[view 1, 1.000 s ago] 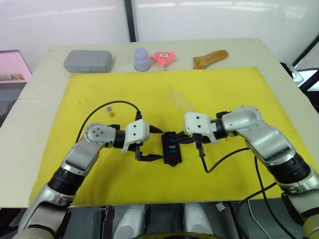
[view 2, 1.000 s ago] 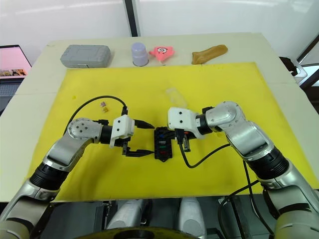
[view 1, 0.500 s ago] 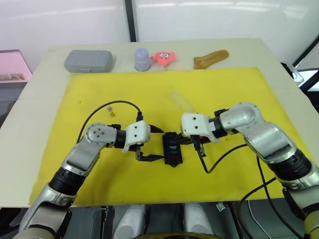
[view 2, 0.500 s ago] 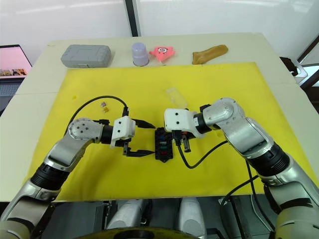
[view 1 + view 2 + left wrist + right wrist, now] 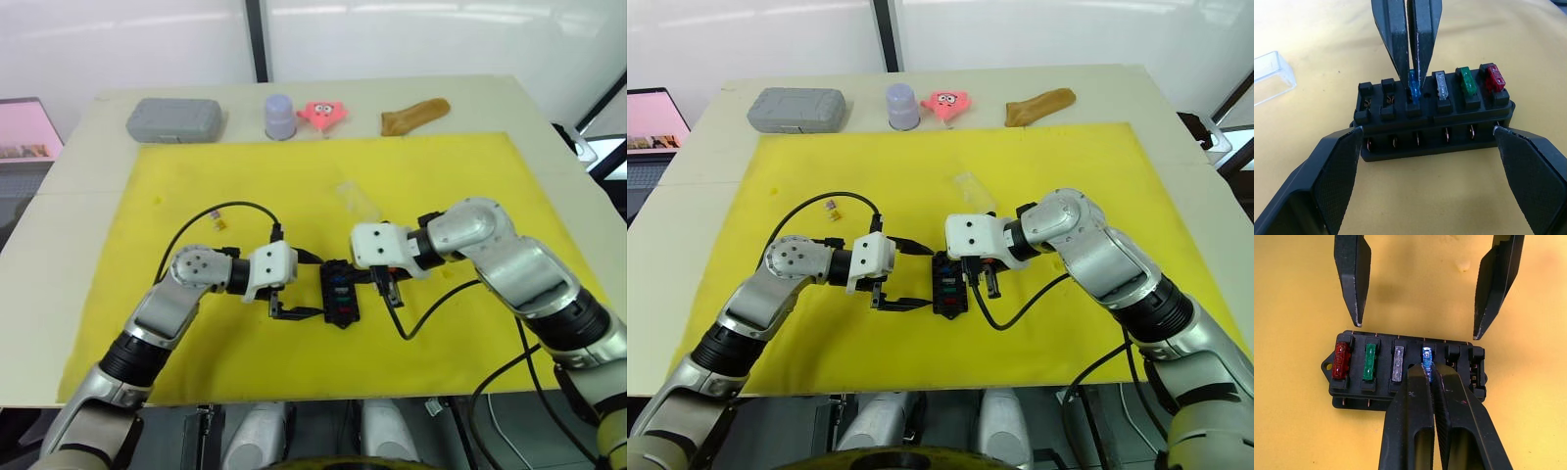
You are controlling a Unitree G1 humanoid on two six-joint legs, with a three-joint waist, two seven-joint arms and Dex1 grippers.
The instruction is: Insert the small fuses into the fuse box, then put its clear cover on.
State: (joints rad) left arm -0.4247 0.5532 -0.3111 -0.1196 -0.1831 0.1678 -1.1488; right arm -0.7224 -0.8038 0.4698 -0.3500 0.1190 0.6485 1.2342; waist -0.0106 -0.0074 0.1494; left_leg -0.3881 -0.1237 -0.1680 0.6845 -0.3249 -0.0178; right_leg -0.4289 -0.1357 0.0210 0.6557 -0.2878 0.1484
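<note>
A pale bench (image 5: 69,225) carries a yellow mat (image 5: 294,186), and the fuse box (image 5: 339,292) lies on the mat near its front middle, between the two hands. The box is a small black block with a row of slots; from one end they hold a red fuse (image 5: 1341,361), a green fuse (image 5: 1370,362), a clear-white fuse (image 5: 1398,363) and a blue fuse (image 5: 1426,355), and the last two slots are bare. The right hand (image 5: 1429,374) is closed, its fingertips pinching the blue fuse in its slot. The left hand (image 5: 1427,147) is spread wide, one finger off each end of the box, gripping nothing. The clear cover (image 5: 1269,77) lies on the mat just beyond the box. A few loose fuses (image 5: 217,217) sit on the mat farther left.
</note>
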